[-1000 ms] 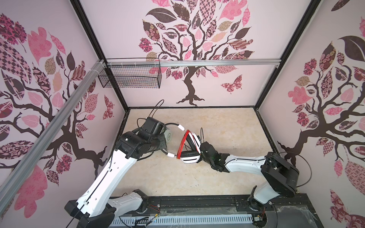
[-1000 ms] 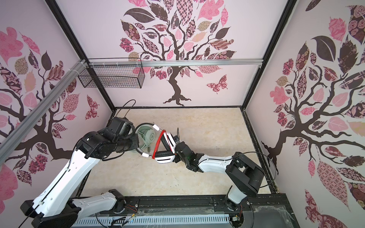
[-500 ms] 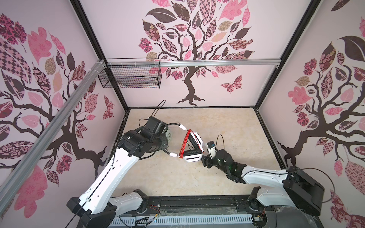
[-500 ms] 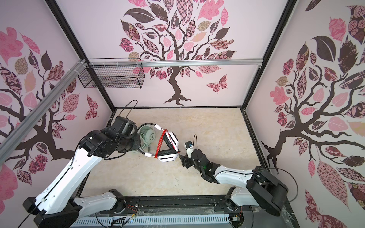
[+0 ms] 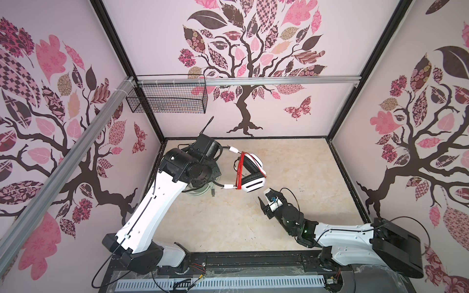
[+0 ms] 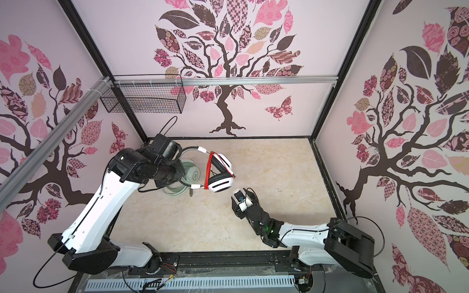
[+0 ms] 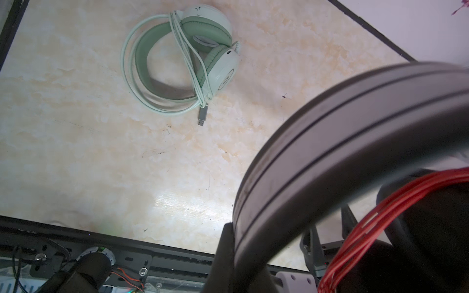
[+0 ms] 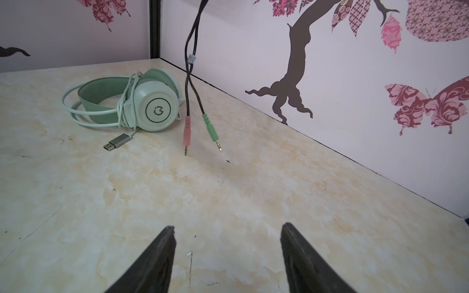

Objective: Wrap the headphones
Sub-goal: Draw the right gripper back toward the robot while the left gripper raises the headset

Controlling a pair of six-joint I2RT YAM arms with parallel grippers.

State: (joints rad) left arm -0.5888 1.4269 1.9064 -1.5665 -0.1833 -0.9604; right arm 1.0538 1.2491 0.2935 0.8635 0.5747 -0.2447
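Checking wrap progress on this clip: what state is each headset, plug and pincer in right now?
White and black headset: held off the table by its headband, red cable wound around it.
Pink and green jack plugs: dangling loose on dark leads.
Mint-green headset: lying on the table, cable wrapped around it.
USB plug: loose on the table.
Left pincer: shut on the headband.
Right pincer: open, empty.
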